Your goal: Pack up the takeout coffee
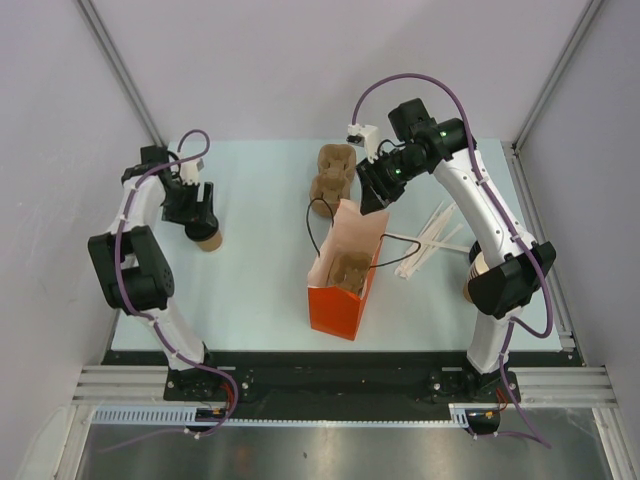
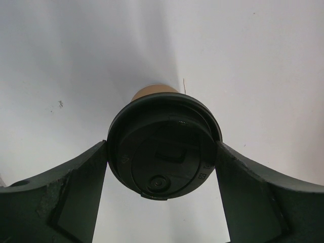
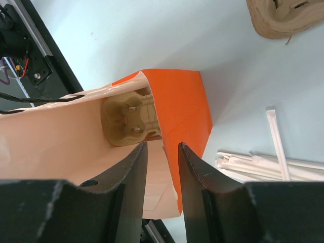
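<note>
The takeout coffee [image 1: 207,238], a tan paper cup with a black lid [image 2: 164,147], stands upright at the table's left. My left gripper [image 1: 200,215] comes down over it, one finger [image 2: 76,187] against each side of the lid. The orange paper bag [image 1: 340,300] stands open at mid-table with a brown pulp carrier [image 1: 350,268] in its bottom, which the right wrist view also shows [image 3: 126,119]. My right gripper [image 3: 163,147] hovers at the bag's far rim. Its fingers stand a little apart, with the edge of the bag's orange wall [image 3: 187,101] between them.
More pulp carriers [image 1: 332,172] lie stacked behind the bag. Paper-wrapped straws [image 1: 435,235] are scattered to the bag's right. Tan cups [image 1: 478,270] sit partly hidden behind the right arm. The bag's black handles [image 1: 315,215] loop out on both sides.
</note>
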Motion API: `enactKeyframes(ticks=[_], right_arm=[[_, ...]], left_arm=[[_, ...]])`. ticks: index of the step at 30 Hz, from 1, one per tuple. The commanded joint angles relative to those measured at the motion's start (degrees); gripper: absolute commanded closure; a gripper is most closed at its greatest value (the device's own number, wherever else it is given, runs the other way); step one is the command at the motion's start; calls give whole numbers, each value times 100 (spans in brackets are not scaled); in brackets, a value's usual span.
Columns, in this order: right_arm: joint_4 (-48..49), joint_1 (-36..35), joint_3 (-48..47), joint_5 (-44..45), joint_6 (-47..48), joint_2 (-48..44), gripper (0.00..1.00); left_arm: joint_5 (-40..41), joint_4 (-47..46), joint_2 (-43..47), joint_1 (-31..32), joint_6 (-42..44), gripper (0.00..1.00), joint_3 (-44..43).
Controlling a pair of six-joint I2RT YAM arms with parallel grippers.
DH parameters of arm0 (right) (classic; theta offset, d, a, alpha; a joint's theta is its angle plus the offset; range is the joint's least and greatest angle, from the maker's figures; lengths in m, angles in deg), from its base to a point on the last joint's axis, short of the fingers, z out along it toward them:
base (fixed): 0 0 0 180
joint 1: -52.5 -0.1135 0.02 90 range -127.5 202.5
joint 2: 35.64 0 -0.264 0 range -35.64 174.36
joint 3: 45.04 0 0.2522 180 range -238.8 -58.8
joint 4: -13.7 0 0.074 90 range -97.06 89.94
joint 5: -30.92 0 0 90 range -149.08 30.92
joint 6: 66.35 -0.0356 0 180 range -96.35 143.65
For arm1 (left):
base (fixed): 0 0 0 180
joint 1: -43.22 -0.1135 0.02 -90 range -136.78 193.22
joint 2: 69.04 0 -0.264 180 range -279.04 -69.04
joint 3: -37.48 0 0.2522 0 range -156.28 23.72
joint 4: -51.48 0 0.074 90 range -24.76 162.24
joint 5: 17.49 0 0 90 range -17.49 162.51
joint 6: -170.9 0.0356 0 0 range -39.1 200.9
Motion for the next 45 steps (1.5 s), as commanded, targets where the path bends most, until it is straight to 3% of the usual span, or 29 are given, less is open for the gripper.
enactKeyframes(ticks=[1, 12, 26, 30, 38, 45], right_arm=[[44, -48, -229, -77, -12, -4, 65], [88, -162, -325, -25, -30, 101, 66], [106, -224, -308, 28, -21, 110, 66], [88, -206, -273, 28, -12, 101, 65], [62, -171, -282, 2, 14, 101, 65], [35, -118, -255, -42, 32, 75, 65]], left_arm=[[32, 313, 494, -37, 390, 74, -375], [-55, 410, 846, 7, 715, 83, -156], [-135, -205, 670, 42, 698, 80, 477], [-73, -206, 679, 43, 715, 67, 539], [-47, -170, 600, 42, 610, 53, 530], [6, -162, 556, 42, 531, 29, 548]])
